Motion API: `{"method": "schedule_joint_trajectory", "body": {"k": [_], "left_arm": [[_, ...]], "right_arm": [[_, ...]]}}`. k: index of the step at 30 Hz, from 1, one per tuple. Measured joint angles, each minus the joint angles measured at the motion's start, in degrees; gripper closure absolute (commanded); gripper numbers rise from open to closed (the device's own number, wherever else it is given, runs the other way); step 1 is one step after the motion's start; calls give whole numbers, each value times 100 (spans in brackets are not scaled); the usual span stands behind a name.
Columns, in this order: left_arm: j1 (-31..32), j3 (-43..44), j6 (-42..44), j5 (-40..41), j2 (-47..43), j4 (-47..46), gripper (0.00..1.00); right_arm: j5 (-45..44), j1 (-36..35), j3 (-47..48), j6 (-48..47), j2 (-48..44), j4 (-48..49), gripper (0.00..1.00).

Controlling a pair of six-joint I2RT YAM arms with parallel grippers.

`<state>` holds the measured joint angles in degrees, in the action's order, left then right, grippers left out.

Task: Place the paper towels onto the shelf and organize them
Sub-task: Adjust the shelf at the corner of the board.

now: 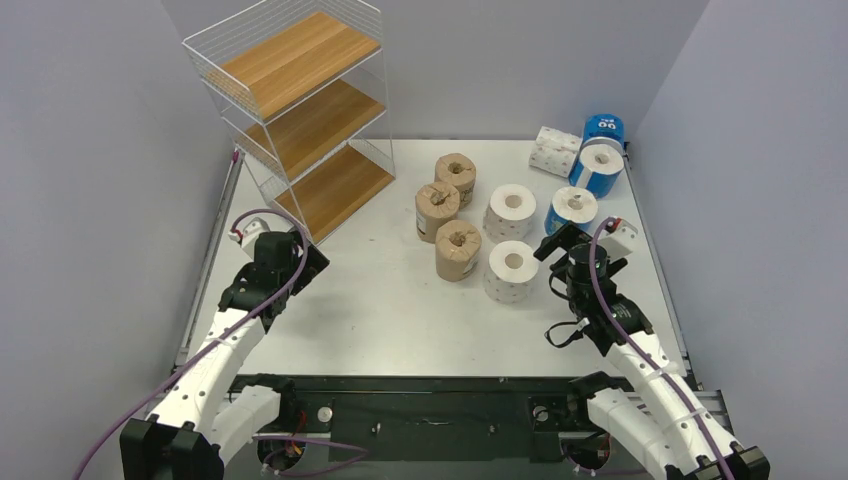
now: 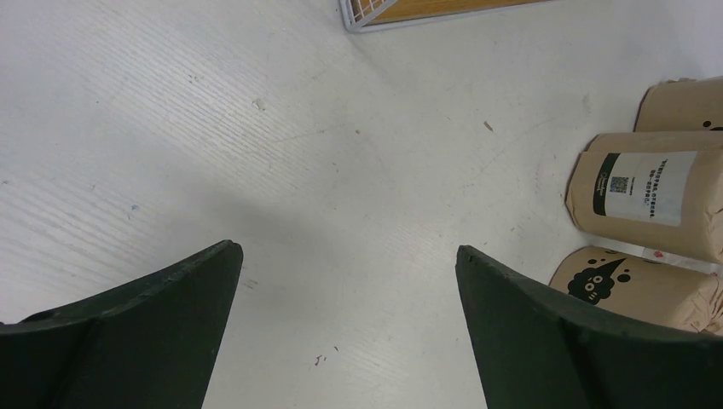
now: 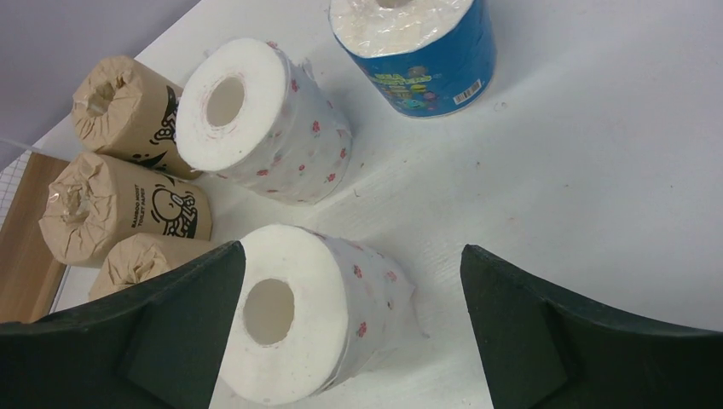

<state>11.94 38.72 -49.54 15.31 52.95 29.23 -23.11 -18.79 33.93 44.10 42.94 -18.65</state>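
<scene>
The shelf [image 1: 300,60] stood at 11 o'clock on the tabletop [image 1: 400,310]. The paper towels [image 1: 511,210] all sat on the tabletop near 1 o'clock, none on the shelf yet. The left claw [image 2: 349,256] was wide open above the tabletop and held nothing. The right claw [image 3: 349,249] was wide open too, with a white roll [image 3: 290,315] just beside it at 9 o'clock.

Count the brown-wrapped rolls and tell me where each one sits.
3. All stand clustered just left of the white rolls: the far brown roll, the middle brown roll slightly left of it, and the near brown roll. None seems hidden.
</scene>
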Motion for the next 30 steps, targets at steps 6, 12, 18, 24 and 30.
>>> {"method": "schedule_joint_trajectory", "body": {"k": [6, 12, 18, 24, 30], "left_arm": [[44, 0, 170, -7, 31, -2, 4], [793, 337, 586, 424, 267, 87, 4], [1596, 911, 673, 1185, 640, 289, 4], [1572, 887, 664, 1427, 293, 529, 4], [1344, 546, 885, 1307, -660, 245, 4]], "right_arm": [[337, -7, 267, -247, 140, -37, 7], [570, -140, 437, -468, 160, -125, 7], [533, -369, 730, -612, 157, -267, 7], [387, -448, 782, -461, 90, -293, 7], [326, -450, 756, -350, 48, -195, 9]]}}
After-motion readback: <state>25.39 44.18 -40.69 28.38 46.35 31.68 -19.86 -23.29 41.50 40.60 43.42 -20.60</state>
